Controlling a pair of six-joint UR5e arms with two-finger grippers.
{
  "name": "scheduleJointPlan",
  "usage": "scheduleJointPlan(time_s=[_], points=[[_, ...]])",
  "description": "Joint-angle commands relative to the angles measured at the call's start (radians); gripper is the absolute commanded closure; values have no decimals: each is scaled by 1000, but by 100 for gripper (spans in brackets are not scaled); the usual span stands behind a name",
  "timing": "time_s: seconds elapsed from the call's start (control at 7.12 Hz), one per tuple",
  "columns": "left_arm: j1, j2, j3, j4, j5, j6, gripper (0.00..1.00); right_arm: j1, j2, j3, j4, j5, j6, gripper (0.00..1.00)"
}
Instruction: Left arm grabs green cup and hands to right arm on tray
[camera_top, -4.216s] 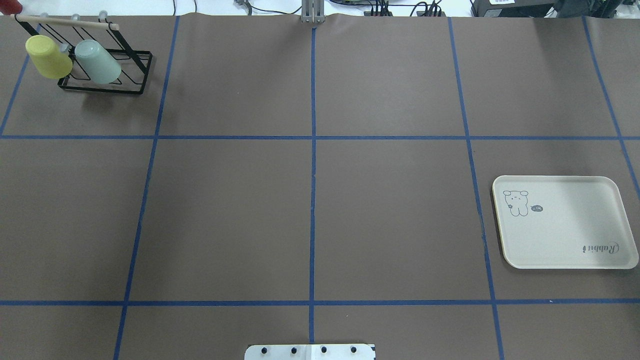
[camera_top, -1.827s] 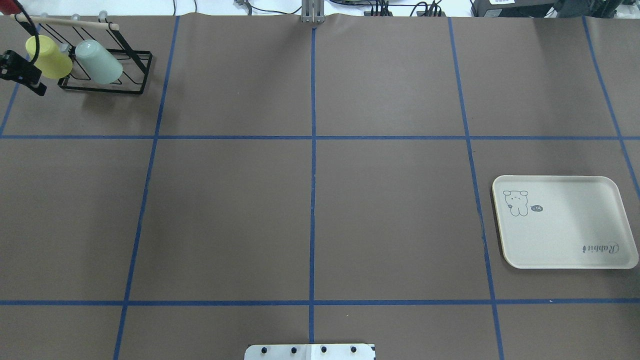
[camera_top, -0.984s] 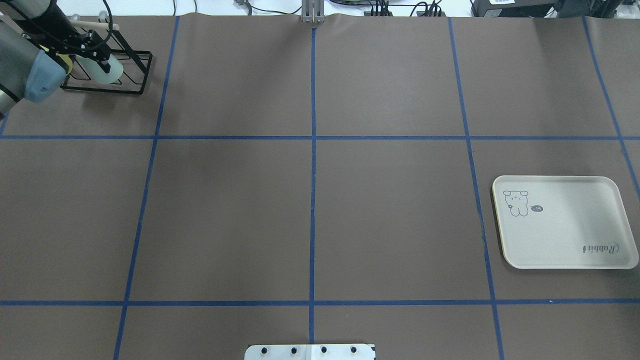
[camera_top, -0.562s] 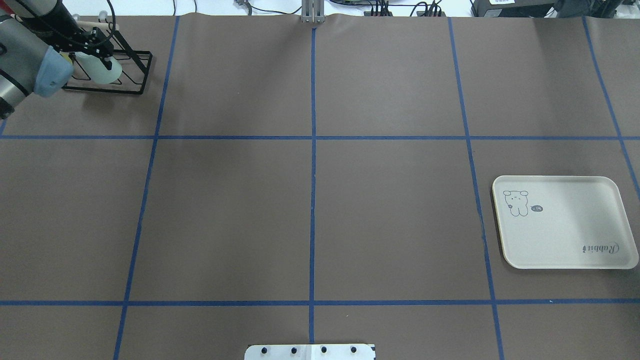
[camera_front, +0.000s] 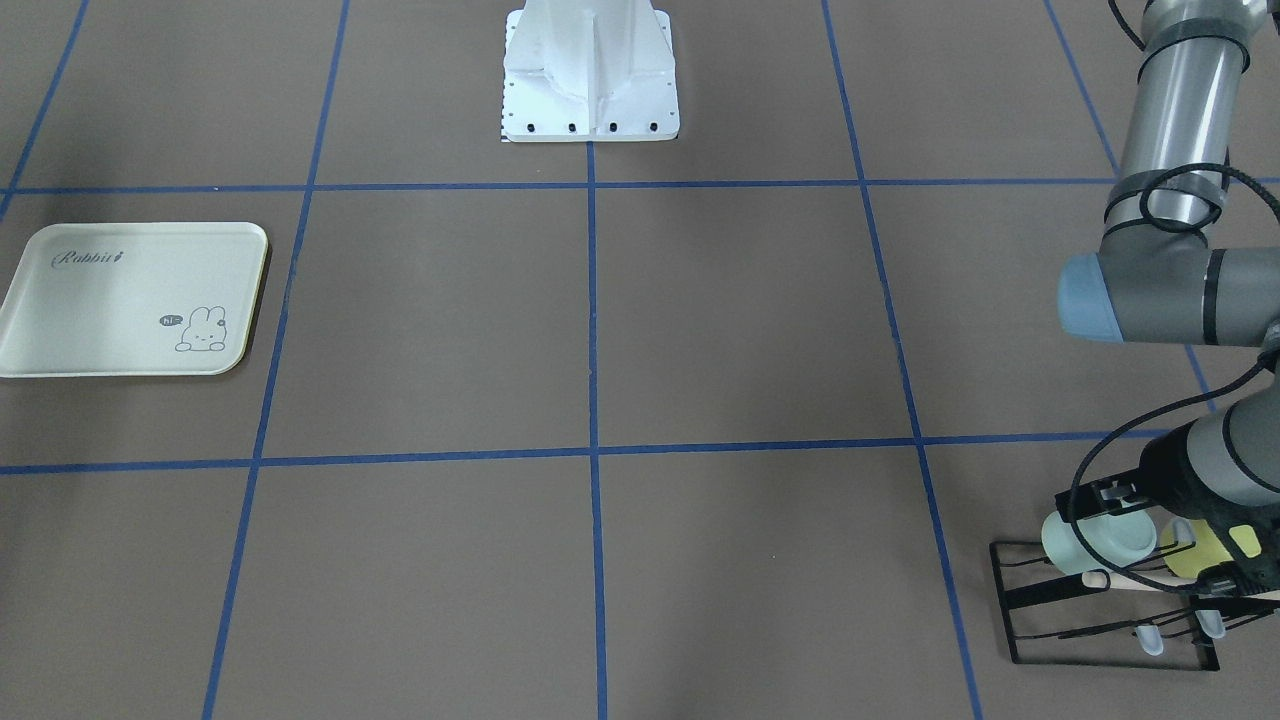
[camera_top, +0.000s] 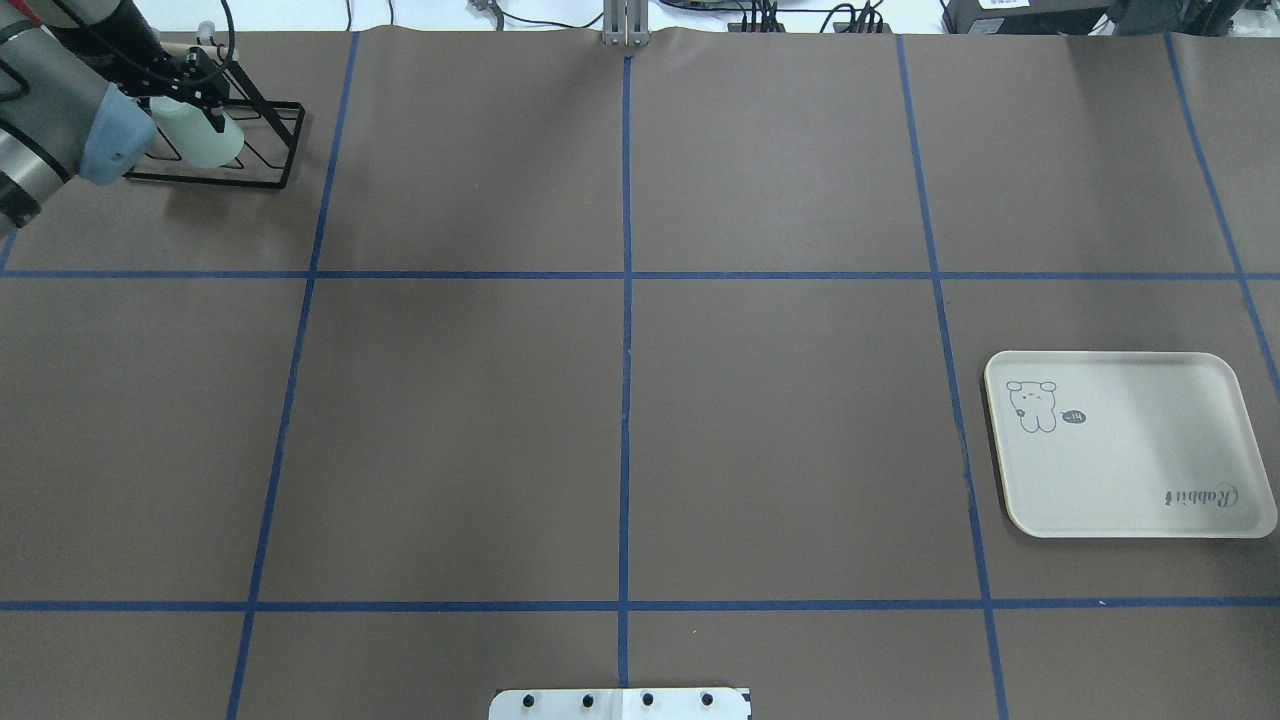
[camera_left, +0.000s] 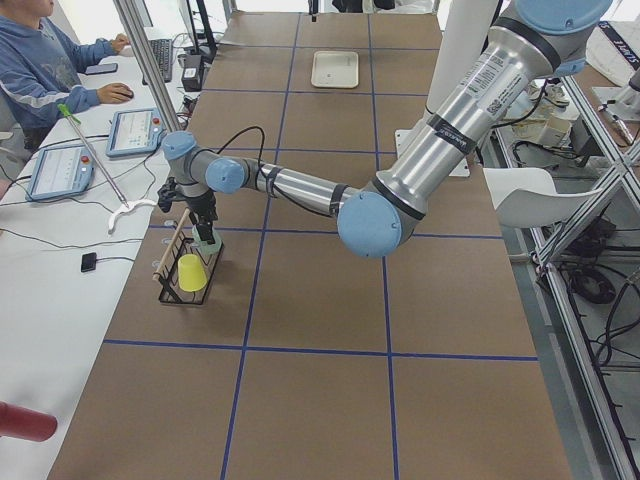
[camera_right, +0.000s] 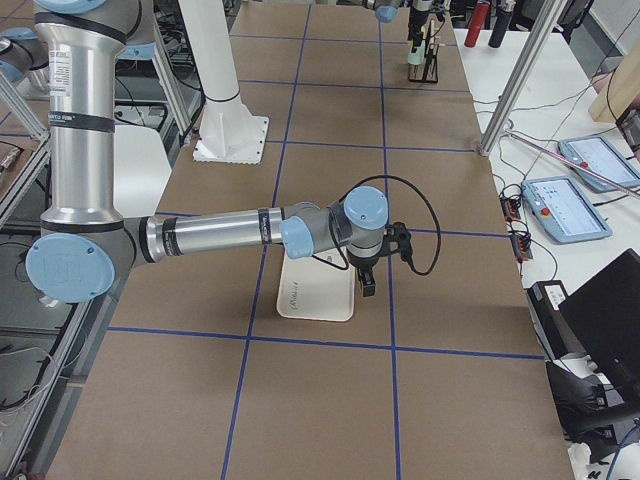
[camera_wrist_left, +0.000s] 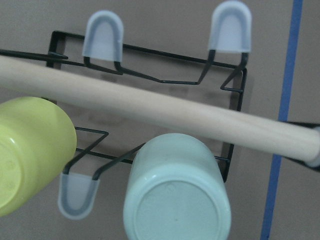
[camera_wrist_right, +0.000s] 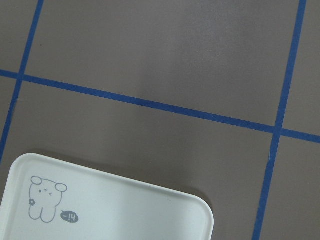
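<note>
The green cup (camera_top: 203, 143) hangs upside down on the black wire rack (camera_top: 262, 150) at the far left; it also shows in the front view (camera_front: 1092, 543) and fills the lower middle of the left wrist view (camera_wrist_left: 177, 197), base toward the camera. My left gripper (camera_top: 200, 100) is right at the cup, apparently open with fingers beside it (camera_front: 1110, 500). The tray (camera_top: 1130, 445) lies bare at the right. My right gripper (camera_right: 365, 282) hovers at the tray's edge (camera_right: 318, 292); I cannot tell whether it is open or shut.
A yellow-green cup (camera_front: 1205, 548) hangs next to the green one on the rack, mostly hidden by my left arm from overhead. A wooden rod (camera_wrist_left: 150, 107) runs across the rack's top. Blue tape lines grid the brown table (camera_top: 620, 400).
My left arm has come in from the left and moved over the rack to the green cup, covering the yellow-green cup. The green cup has stayed on the rack.
</note>
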Motion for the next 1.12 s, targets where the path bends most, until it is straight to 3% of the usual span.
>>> scheduleJointPlan(time_s=[0.0, 0.7, 0.98], points=[[0, -10, 14, -4, 0, -2, 2, 0, -1, 0, 0, -1, -4, 1], [-5, -48, 83, -32, 2, -11, 3, 0, -1, 5, 0, 0, -1, 1], [-11, -48, 93, -47, 2, -11, 10, 0, -1, 6, 2, 0, -1, 1]])
